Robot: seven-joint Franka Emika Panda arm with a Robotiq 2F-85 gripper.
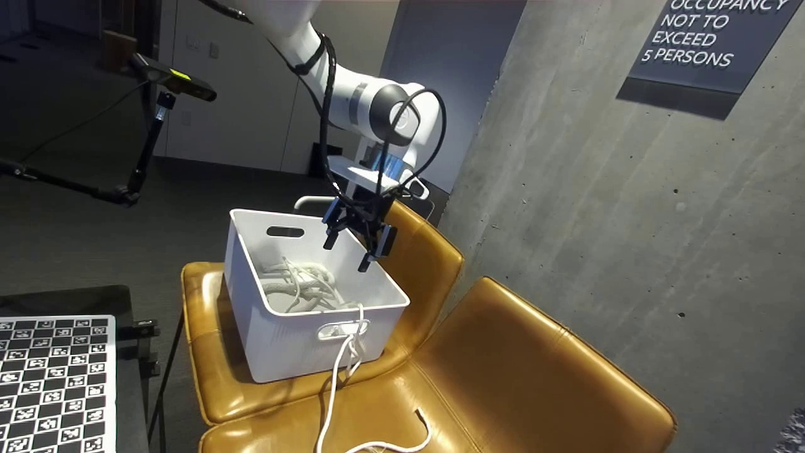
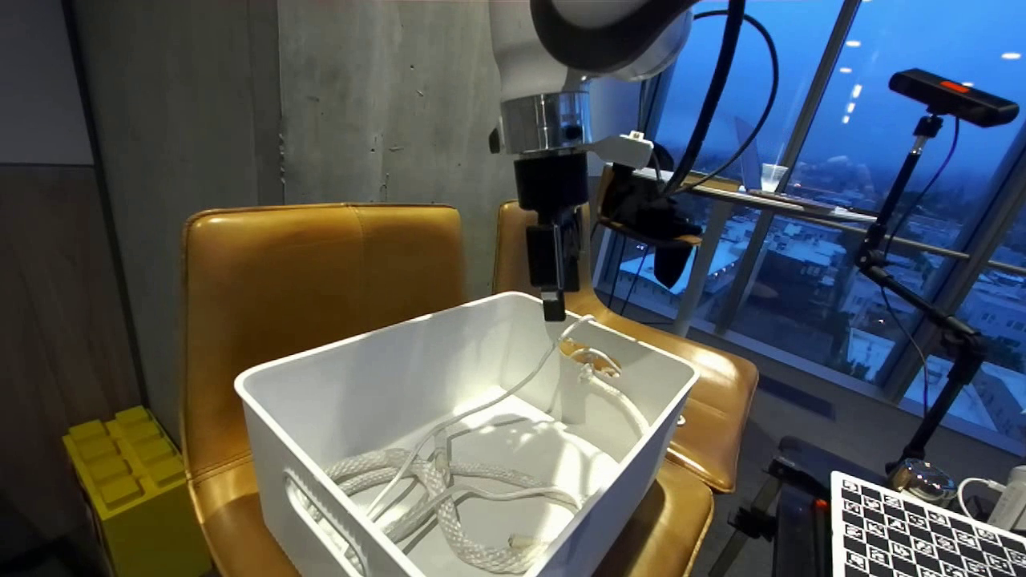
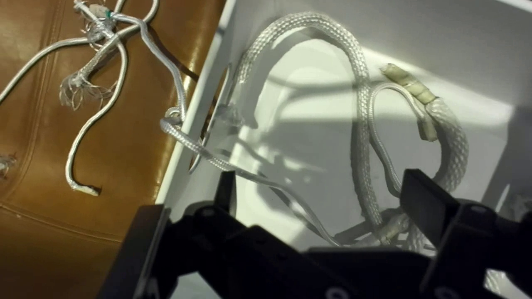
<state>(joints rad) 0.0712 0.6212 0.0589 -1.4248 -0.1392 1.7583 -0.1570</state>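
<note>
My gripper [image 1: 347, 251] stands open above the white bin [image 1: 314, 349], nothing between its fingers. In the wrist view its fingertips [image 3: 422, 195] are spread wide apart over the bin's inside. Thick white braided rope [image 3: 360, 137] lies in loops on the bin floor, one end wrapped in yellowish tape [image 3: 409, 85]. A thin white cord [image 2: 517, 389] runs from those coils up to the bin's rim by a handle slot, below the gripper [image 2: 553, 308]. Outside that slot, cord [image 1: 333, 396] hangs down onto the chair seat. In the wrist view, frayed ends [image 3: 79, 85] show on the leather.
The bin sits on a tan leather chair [image 1: 207, 352], with another tan chair [image 1: 534, 371] beside it. A concrete wall [image 1: 629, 220] rises behind them. Nearby are a checkered board [image 1: 56, 384], a camera on a jointed stand [image 2: 954, 96] and a yellow box [image 2: 132, 473].
</note>
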